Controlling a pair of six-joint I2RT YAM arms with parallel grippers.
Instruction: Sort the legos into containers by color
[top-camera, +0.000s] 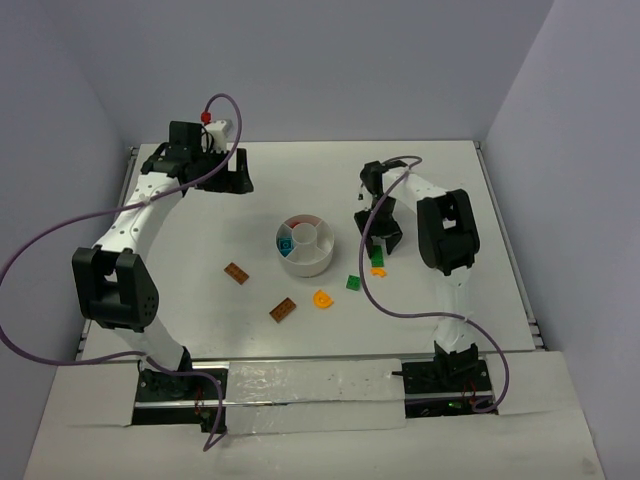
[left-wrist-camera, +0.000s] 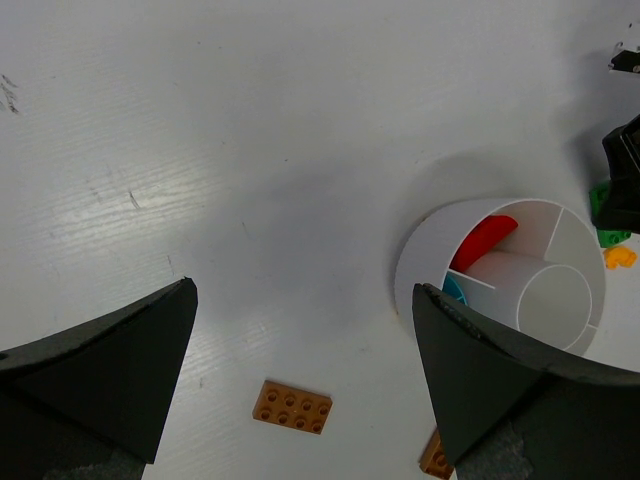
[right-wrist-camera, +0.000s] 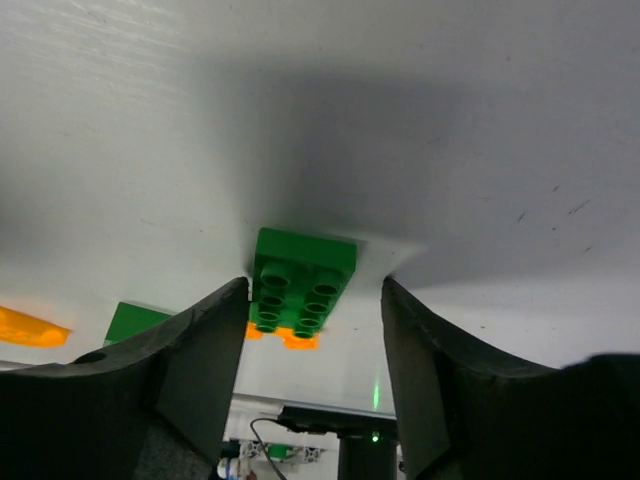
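The white dish (top-camera: 306, 245) sits mid-table, with a red piece (left-wrist-camera: 483, 240) and a teal piece (left-wrist-camera: 455, 292) in its wedge sections. My right gripper (top-camera: 378, 237) is open and low over the table, right of the dish. Its fingers straddle a green brick (right-wrist-camera: 300, 265) that lies flat on the table; the jaws are not closed on it. A small orange piece (right-wrist-camera: 285, 339) lies just beyond the brick. My left gripper (top-camera: 215, 170) is open and empty at the far left, above the table. Two brown-orange bricks (top-camera: 237, 272) (top-camera: 283, 310) lie near the dish's left front.
A second green piece (top-camera: 353, 283) and a yellow-orange curved piece (top-camera: 322, 298) lie in front of the dish. A brown-orange brick (left-wrist-camera: 291, 406) shows between my left fingers, far below. Walls close the table at the back and sides.
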